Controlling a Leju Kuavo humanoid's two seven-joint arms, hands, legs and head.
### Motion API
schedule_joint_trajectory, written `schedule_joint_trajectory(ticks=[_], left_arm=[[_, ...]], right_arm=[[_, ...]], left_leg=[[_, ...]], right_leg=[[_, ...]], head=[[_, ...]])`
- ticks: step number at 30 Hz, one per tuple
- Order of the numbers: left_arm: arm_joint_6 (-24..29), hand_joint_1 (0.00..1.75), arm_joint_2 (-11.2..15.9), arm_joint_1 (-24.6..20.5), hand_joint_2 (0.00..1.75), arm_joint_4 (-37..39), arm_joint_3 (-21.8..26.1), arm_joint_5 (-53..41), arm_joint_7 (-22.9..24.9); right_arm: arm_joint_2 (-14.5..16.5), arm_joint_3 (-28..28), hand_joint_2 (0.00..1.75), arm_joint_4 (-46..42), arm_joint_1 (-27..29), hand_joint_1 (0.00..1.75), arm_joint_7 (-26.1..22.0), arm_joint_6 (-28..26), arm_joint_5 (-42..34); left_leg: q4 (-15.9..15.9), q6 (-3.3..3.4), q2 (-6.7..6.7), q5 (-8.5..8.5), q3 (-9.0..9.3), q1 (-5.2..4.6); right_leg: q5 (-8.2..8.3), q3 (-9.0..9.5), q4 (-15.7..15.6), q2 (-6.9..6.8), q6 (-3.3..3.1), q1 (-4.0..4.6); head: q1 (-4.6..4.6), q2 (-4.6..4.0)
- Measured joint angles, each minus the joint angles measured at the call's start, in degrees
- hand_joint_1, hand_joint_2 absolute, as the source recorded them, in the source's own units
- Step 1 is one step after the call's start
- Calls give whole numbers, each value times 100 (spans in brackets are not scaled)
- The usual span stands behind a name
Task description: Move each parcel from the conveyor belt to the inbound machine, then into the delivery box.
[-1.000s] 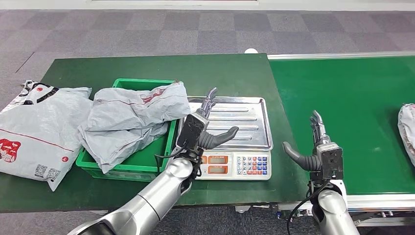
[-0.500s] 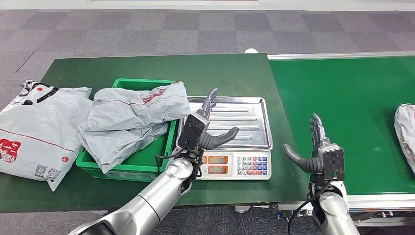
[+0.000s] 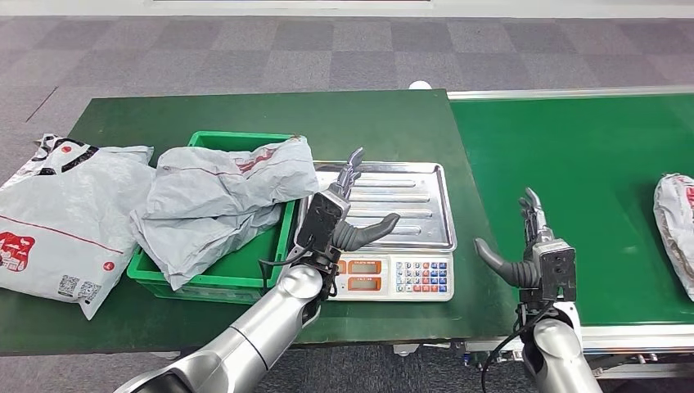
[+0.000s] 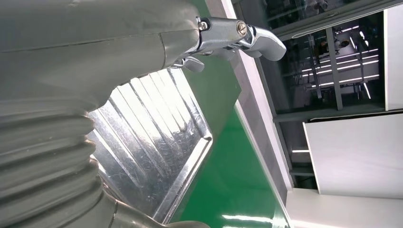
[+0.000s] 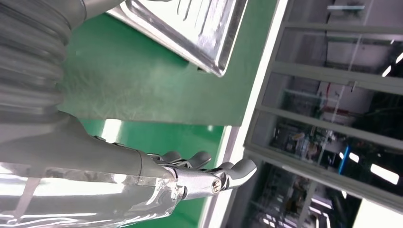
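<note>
Currently, the left hand [image 3: 344, 214] hovers above the near-left part of the scale's steel tray [image 3: 409, 205], fingers spread and thumb stuck out sideways, holding nothing. The right hand [image 3: 528, 250] is raised over the near edge of the conveyor belt [image 3: 589, 172], also spread wide and empty. One grey parcel [image 3: 675, 229] lies on the belt at its far right (partly cut off by the picture edge), well apart from the right hand. A second grey parcel [image 3: 221, 201] lies crumpled across the green box [image 3: 237, 274], draping over its rim. A third parcel [image 3: 61, 217] rests flat on the green table [image 3: 270, 110], to the left of the box. The scale [image 3: 401, 274] stands just beside the box, between it and the belt.
</note>
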Motion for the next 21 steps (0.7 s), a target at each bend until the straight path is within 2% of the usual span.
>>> schedule_joint_trajectory(ticks=[5, 12, 21], left_arm=[[12, 0, 0, -1, 175, 20, 1, 0, 2], [31, 0, 0, -1, 175, 45, 2, 5, 57], [67, 0, 0, -1, 175, 45, 2, 81, 132]], right_arm=[[-29, -88, 175, 62, -32, 0, 22, -193, 146], [-198, -457, 175, 371, -115, 0, 294, -217, 309], [-395, -1020, 175, 669, -142, 0, 565, -637, 1171]], left_leg=[[0, 0, -1, 0, 0, 0], [0, 1, -2, 0, -1, -2], [1, 1, -1, 0, 0, -2]], right_leg=[[0, 0, 0, -1, 0, 0], [0, 1, 0, -4, 0, -3], [0, -1, 0, -3, 0, -3]], head=[[0, 0], [0, 0], [0, 0]])
